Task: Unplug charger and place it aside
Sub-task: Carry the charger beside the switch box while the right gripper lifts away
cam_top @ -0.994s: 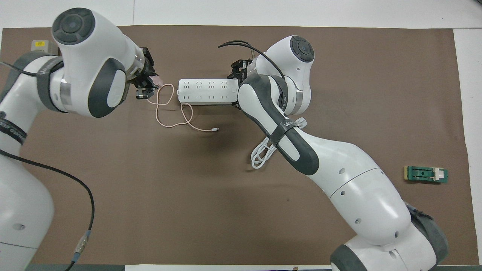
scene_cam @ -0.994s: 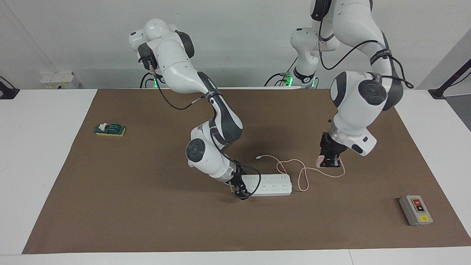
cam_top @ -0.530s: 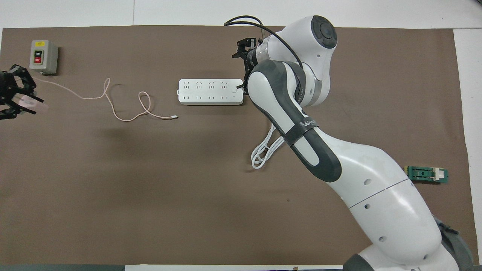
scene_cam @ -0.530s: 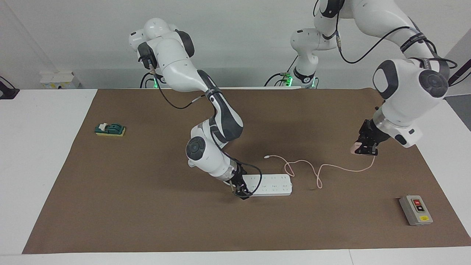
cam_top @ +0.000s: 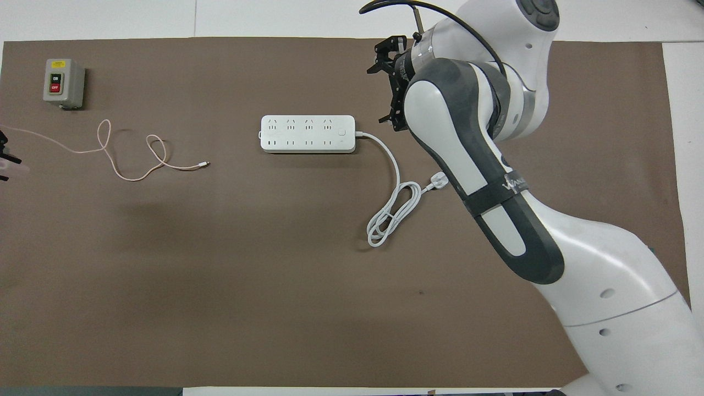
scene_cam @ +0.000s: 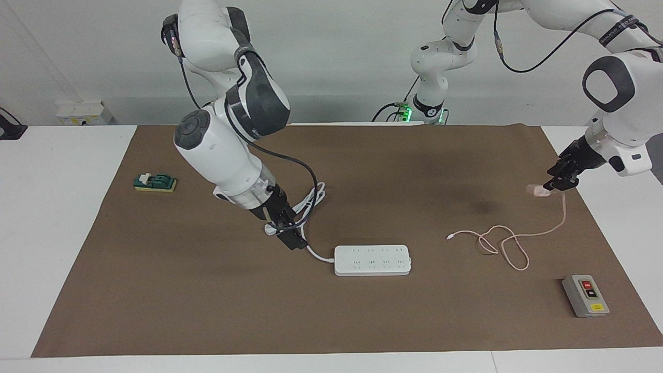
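The charger (scene_cam: 536, 190) is a small pale pink cube. My left gripper (scene_cam: 559, 181) is opening around it in the air over the mat's edge at the left arm's end of the table. Its thin pink cable (scene_cam: 505, 243) hangs down and lies looped on the mat, apart from the white power strip (scene_cam: 373, 260). In the overhead view only the charger's corner (cam_top: 15, 168), my left fingertips and the cable (cam_top: 132, 159) show at the frame's edge. My right gripper (scene_cam: 291, 241) is raised over the strip's white cord (cam_top: 396, 209); it also shows in the overhead view (cam_top: 388, 85).
A grey box with red and black buttons (scene_cam: 585, 295) stands farther from the robots than the cable, at the left arm's end. A small green and yellow part (scene_cam: 155, 182) lies at the right arm's end. The strip's plug (cam_top: 438, 180) lies by its coiled cord.
My left gripper has carried the charger from beside the strip to the left arm's end, dragging the cable along. My right gripper has lifted off the strip's end and drawn back.
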{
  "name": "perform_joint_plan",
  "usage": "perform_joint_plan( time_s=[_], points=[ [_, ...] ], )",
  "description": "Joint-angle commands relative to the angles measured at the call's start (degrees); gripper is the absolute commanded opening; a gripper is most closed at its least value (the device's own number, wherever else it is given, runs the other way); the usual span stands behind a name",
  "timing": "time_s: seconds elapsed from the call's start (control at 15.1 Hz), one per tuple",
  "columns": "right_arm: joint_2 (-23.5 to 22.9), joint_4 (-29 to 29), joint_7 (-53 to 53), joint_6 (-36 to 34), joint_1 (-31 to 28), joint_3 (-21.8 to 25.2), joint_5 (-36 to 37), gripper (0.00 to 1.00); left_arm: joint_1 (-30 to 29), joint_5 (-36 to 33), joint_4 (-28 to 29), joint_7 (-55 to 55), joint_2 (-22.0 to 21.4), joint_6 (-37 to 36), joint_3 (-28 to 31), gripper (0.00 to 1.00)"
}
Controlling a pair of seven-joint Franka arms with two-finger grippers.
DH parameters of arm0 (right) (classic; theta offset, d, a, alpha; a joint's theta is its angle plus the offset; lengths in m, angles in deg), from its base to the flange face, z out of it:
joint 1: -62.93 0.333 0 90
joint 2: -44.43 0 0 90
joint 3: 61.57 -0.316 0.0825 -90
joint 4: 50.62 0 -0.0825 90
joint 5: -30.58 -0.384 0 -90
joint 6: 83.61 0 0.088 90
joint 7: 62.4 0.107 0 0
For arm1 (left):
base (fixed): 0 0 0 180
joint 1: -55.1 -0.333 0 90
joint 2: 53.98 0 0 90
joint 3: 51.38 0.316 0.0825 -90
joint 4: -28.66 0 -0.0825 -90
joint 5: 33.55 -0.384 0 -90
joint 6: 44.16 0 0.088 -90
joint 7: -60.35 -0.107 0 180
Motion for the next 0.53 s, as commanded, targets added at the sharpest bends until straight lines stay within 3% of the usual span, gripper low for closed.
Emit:
perform_joint_plan(
  time_s=[0.0, 0.27, 0.46],
  points=[
    [7.8, -6.6, -11.8, -3.8, -4.3, -0.3, 1.7, 1.0, 1.3, -0.6, 2.2, -2.4, -2.4, 1.0, 0.5, 1.0],
    [10.3, -6.6, -28.6, -9.1, -9.3, -0.3, 3.5, 1.0, 2.0, -0.6, -3.1, -6.8, -2.0, -3.3, -0.4, 1.0],
    [12.0, -6.6, -41.6, -11.8, -11.0, -0.3, 7.8, 1.0, 3.4, -0.5, -3.6, -16.3, -2.6, -5.9, -3.0, 1.0]
  ],
)
